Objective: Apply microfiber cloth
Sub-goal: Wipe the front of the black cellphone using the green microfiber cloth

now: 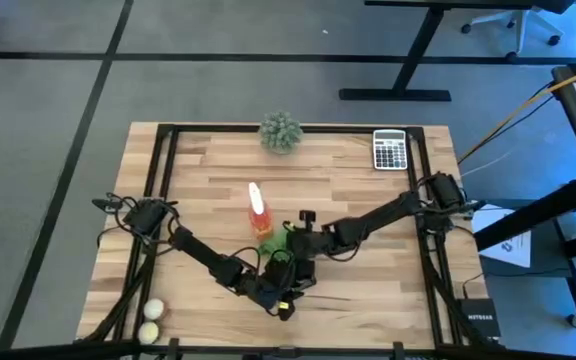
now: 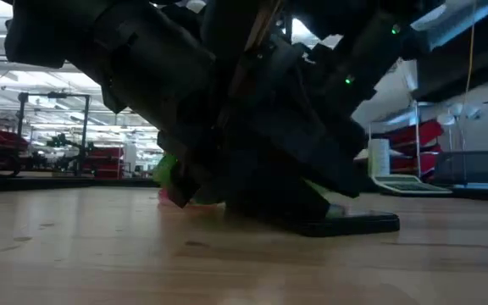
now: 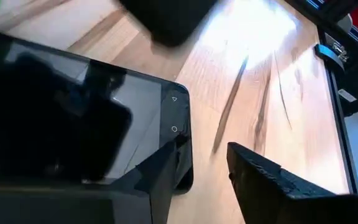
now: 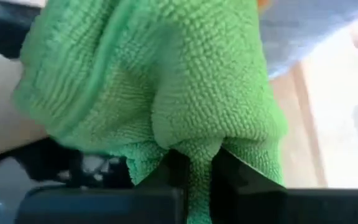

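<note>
The right wrist view shows the right gripper with its jaws closed on a fold of the microfiber cloth, a detail no other view resolves. The left wrist view shows the left gripper with its jaws parted around one corner of a dark phone lying flat on the table. In the high view, both grippers meet near the table's front centre; the cloth lies just beside the orange spray bottle. Open table surface remains toward the calculator and plant ball at the far edge. Two pale balls sit at the front-left corner.
</note>
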You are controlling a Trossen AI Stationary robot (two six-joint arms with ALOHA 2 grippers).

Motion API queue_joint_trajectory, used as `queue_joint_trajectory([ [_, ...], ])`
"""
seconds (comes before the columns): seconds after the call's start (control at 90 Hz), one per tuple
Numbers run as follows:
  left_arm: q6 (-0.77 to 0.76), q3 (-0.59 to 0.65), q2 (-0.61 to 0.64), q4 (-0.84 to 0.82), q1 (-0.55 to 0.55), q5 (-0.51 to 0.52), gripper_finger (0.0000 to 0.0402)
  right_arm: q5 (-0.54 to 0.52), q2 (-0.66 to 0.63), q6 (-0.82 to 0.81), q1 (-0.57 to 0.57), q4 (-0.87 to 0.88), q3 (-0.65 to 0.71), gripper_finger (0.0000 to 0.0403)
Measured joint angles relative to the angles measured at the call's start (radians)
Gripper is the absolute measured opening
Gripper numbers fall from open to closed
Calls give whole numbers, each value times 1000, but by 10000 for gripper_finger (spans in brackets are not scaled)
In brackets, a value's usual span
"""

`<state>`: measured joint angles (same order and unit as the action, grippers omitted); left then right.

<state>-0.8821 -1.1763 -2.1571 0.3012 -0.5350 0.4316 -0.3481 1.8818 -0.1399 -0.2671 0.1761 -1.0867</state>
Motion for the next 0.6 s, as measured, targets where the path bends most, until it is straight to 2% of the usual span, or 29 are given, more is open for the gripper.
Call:
queue_joint_trajectory([
  [0.089, 0, 0, 0, 0, -1, 1, 131, 34, -84, -13, -30, 73, 0, 10],
  [0.222, 0, 0, 0, -1, -1, 1, 131, 203, -170, -42, -107, 151, 0, 10],
  [0.278, 0, 0, 0, 0, -1, 2, 131, 237, -177, -69, -144, 158, 4, 10],
  [0.456, 0, 0, 0, 1, 0, 1, 131, 196, -109, -99, -224, 144, 5, 10],
  [0.6, 0, 0, 0, 2, 0, 1, 131, 173, -16, -98, -229, 102, 5, 10],
])
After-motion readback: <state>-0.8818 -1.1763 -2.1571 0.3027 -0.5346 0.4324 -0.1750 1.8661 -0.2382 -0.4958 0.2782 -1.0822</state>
